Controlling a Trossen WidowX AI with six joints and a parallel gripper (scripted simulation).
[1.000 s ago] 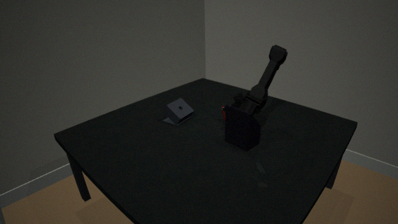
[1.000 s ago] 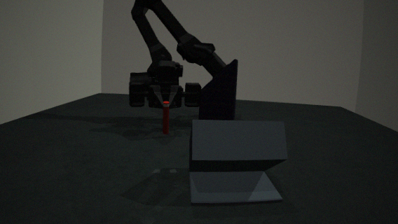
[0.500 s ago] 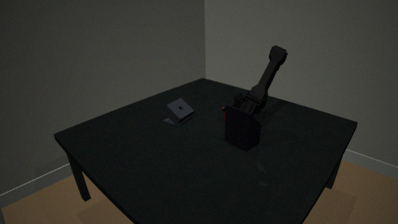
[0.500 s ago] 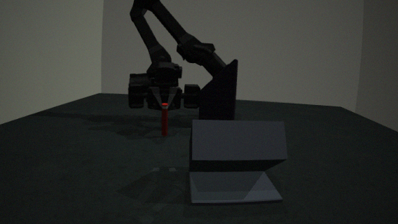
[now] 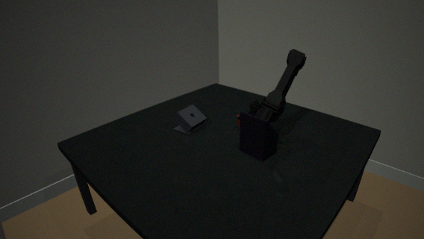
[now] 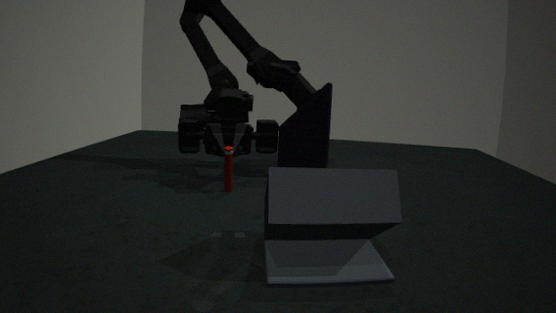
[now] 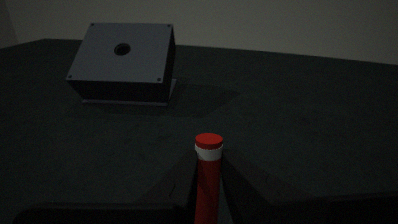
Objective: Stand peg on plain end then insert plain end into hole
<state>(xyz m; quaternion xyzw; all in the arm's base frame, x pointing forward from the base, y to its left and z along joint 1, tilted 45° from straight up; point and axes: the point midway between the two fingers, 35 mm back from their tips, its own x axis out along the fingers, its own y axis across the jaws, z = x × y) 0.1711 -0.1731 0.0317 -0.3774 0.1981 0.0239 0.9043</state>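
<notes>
Your tool [image 6: 229,153] [image 7: 208,157] is gripping the upright red peg [image 5: 239,122] [image 6: 228,171] [image 7: 208,180] near its white-banded top, inward from the edges of the bench [image 5: 157,168] [image 6: 122,220] [image 7: 300,125]; the sloped block [image 5: 192,118] [image 6: 333,196] [image 7: 122,67] is standing apart.

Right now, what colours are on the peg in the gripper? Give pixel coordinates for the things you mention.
The peg [image 5: 239,122] [image 6: 228,173] [image 7: 208,187] is red with a white band near its top, clearest in the wrist view.
</notes>
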